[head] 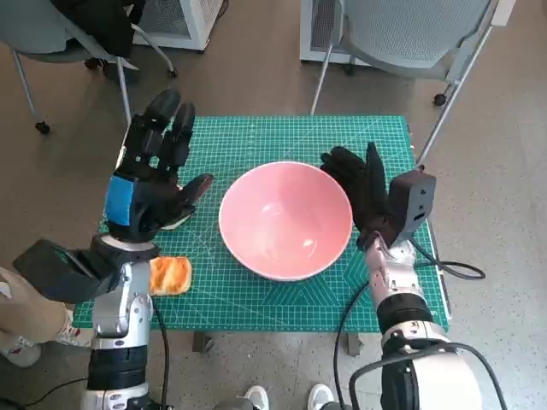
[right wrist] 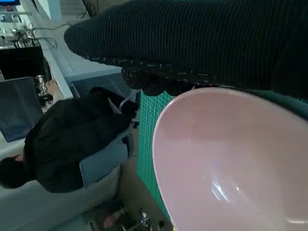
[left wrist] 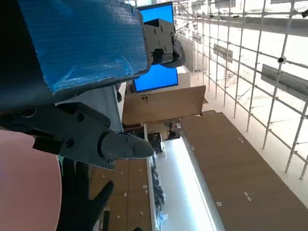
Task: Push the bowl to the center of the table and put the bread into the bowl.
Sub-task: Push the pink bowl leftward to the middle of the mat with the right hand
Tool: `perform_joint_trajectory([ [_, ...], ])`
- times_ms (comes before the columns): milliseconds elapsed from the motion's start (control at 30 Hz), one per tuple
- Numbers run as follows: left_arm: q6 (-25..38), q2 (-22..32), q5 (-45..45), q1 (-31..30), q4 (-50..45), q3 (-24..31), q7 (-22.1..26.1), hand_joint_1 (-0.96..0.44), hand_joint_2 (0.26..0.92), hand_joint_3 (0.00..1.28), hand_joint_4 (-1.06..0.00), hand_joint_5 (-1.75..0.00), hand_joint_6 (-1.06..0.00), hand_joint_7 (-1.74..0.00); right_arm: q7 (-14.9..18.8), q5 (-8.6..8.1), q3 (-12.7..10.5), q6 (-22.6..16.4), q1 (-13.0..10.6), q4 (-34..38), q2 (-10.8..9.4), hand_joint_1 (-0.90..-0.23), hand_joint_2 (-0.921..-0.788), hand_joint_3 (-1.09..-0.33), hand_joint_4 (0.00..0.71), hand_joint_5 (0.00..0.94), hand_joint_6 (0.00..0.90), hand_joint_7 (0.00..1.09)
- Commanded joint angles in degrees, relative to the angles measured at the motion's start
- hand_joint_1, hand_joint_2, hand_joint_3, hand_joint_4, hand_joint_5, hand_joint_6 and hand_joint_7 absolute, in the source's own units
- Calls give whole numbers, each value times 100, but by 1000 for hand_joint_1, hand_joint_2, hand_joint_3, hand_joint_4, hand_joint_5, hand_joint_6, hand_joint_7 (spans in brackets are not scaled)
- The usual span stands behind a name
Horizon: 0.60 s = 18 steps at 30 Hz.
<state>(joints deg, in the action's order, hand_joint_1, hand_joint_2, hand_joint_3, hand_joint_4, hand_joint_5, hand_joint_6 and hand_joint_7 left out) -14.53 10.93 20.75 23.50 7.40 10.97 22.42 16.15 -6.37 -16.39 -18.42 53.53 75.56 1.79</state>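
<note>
While the pink bowl [head: 286,219] sits roughly in the middle of the green cutting mat [head: 256,137] that covers the small table, the bread [head: 170,275] lies outside it, at the near left corner of the mat, just beside the robot's left forearm. The bowl holds nothing that I can see; its inside shows only a few bright reflections.

To the left of the bowl the left hand [head: 152,184], black with blue tape across its back, is raised above the mat. Its fingers [head: 167,124] are spread wide and point toward the far edge, the thumb reaches out to the right toward the bowl's rim, and it holds nothing. From the camera behind that hand, the taped back [left wrist: 82,43] fills the upper left of the picture and a slice of the pink bowl [left wrist: 29,187] shows beside it.

On the right, the right hand [head: 359,188] in its black knitted glove stands at the bowl's far right rim with its fingers straight and a little apart, holding nothing. It looks to be right against the rim, though I cannot tell for sure whether it touches. From behind that hand, the glove [right wrist: 202,43] runs as a dark band close over the bowl's edge [right wrist: 231,159].

Beyond the table, grey chairs [head: 402,34] stand on the brown floor, and a person in a dark jacket [right wrist: 67,139] sits with their back turned toward the table.
</note>
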Motion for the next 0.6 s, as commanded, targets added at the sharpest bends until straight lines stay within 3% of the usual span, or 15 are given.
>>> perform_joint_trajectory([
  [33, 12, 13, -18, -45, -61, 7, -2, -359, 921, 245, -90, -2, 1, -541, 19, 74, 41, 109, -29, 65, -21, -627, -921, -866, 30, 7, 92, 51],
  [400, 88, 37, 63, -106, -194, 37, 15, -356, 921, 248, -90, -1, 1, -544, 39, 81, 130, -102, 105, -80, 178, -610, -921, -888, 35, 6, 99, 55],
  [600, 153, 44, 97, -120, -301, 62, 14, -347, 921, 257, -88, -1, 1, -542, 184, 68, 225, -902, 106, -394, 201, -622, -921, -894, 50, 11, 101, 57],
])
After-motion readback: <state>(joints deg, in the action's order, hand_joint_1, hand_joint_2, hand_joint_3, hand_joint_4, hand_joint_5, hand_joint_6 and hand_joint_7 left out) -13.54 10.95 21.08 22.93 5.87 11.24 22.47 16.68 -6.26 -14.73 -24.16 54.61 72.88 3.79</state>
